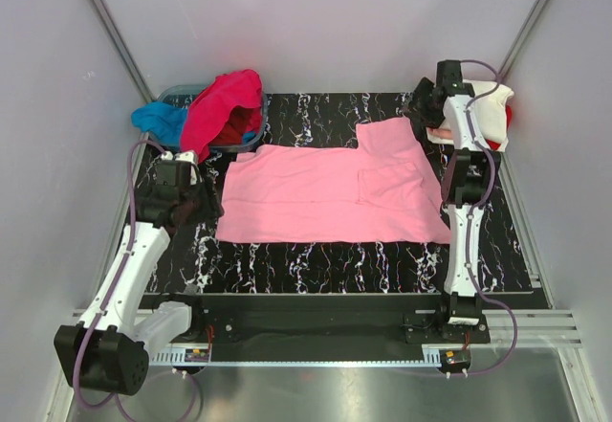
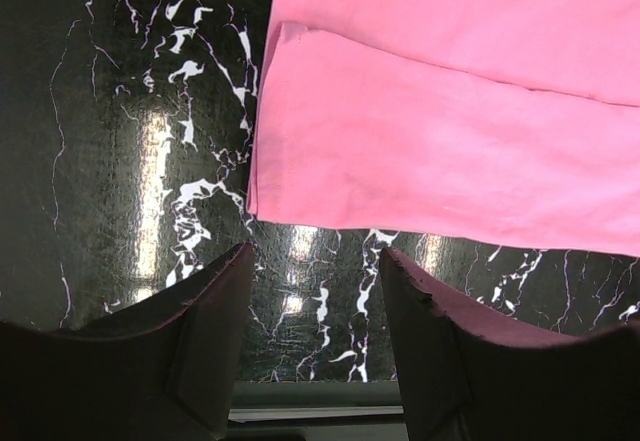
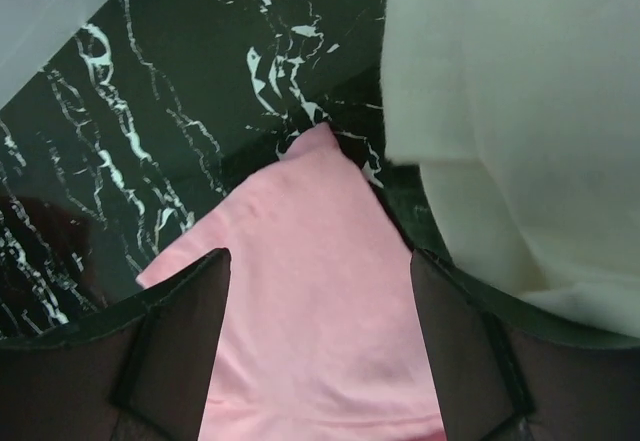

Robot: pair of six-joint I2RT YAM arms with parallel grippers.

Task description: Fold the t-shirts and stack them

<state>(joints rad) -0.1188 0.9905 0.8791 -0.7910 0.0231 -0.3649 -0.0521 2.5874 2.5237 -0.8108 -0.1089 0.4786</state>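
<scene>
A light pink t-shirt [image 1: 330,192] lies spread flat on the black marbled table, with one part folded over at its right. My left gripper [image 1: 203,202] is part open and empty, low over bare table just left of the shirt's near-left corner [image 2: 262,201]. My right gripper [image 1: 422,116] is open and empty above the shirt's far-right corner [image 3: 310,251]. A cream white shirt [image 1: 490,106] lies folded at the back right, on top of salmon and red cloth, and fills the right of the right wrist view [image 3: 510,121]. A hot pink shirt [image 1: 222,106] and a bright blue shirt [image 1: 158,119] hang out of the basin.
A grey-blue basin [image 1: 251,137] stands at the back left corner. Grey walls close in the table on the left, back and right. Bare marbled table [image 1: 316,264] runs along the near edge in front of the pink shirt.
</scene>
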